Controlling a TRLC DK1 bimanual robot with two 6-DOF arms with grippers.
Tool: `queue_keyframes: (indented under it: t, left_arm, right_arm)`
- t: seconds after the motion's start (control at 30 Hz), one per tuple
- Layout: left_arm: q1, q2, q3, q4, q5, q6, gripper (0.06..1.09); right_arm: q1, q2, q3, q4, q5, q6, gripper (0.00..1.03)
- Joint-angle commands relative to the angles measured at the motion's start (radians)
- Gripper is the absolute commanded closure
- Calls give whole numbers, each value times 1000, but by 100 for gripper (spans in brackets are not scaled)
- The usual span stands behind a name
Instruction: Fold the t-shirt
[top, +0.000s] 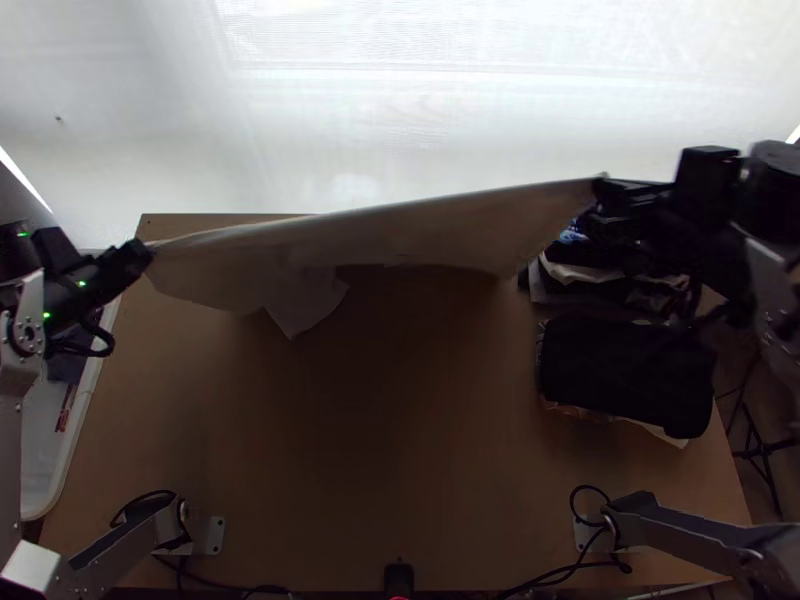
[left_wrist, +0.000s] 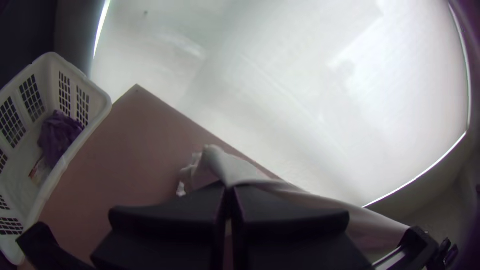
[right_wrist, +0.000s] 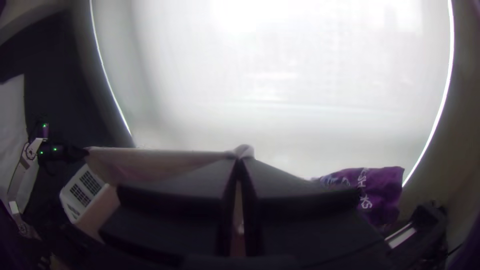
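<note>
While the left claw clenched one end of the pale t-shirt, the right claw was shut tight on the opposite end; the cloth hung stretched between them over the far part of the wooden surface, a loose flap drooping on the left half; dark clothes lay piled at the right; beside the left edge stood a white basket, a purple cloth inside.

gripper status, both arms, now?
Left end effector: closed, holding the pale t-shirt by one end.
Right end effector: closed, holding its other end.
</note>
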Motion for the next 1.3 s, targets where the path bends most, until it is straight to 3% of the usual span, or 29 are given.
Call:
queue_keyframes:
  t: [0.0,0.17,0.3,0.73,1.0,1.27]
  left_arm:
    - [62,-146,105,10,87,-81,105]
    - [53,-260,215,54,91,-190,105]
    - [62,-271,381,4,90,-230,105]
    - [70,-265,665,-9,-10,-232,105]
    - [34,-258,776,-52,-8,-222,105]
    - [-12,-268,795,-174,1,-207,105]
  right_arm:
    - [-27,-222,-82,176,9,-33,100]
    - [-35,-309,-29,238,35,-30,100]
    - [-81,-342,49,247,54,-16,100]
    - [-154,-285,434,192,55,47,100]
    - [-157,-309,440,176,54,74,100]
    - [-156,-328,440,40,12,106,100]
